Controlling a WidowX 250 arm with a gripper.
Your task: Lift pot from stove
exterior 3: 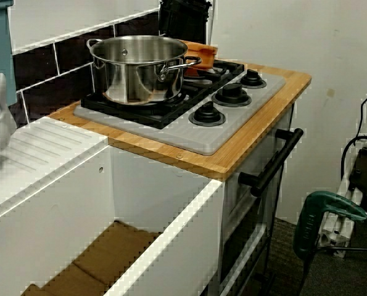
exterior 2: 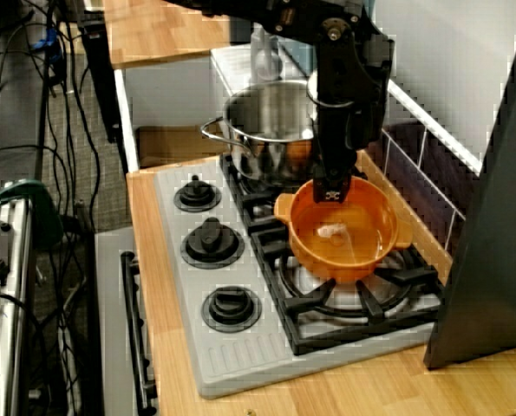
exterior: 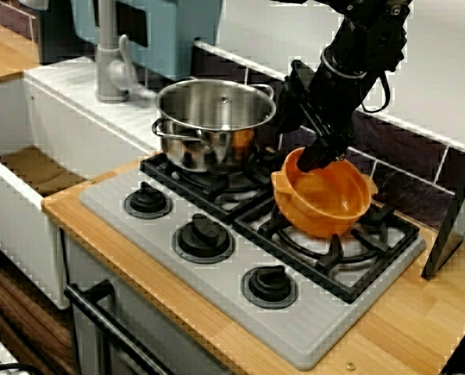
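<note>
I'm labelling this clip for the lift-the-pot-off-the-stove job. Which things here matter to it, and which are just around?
Part of the job:
- orange pot, tilted, gripped at its rim
- gripper, shut on that rim
- stove with its burner grates

Just around:
- steel pot on the other burner
- grey tap
- white sink
- three black knobs

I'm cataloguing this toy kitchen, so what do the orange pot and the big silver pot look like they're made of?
The orange pot looks like plastic: uniform colour, soft dull sheen. The silver pot looks like polished stainless steel: mirror-like reflections of its surroundings.
</note>
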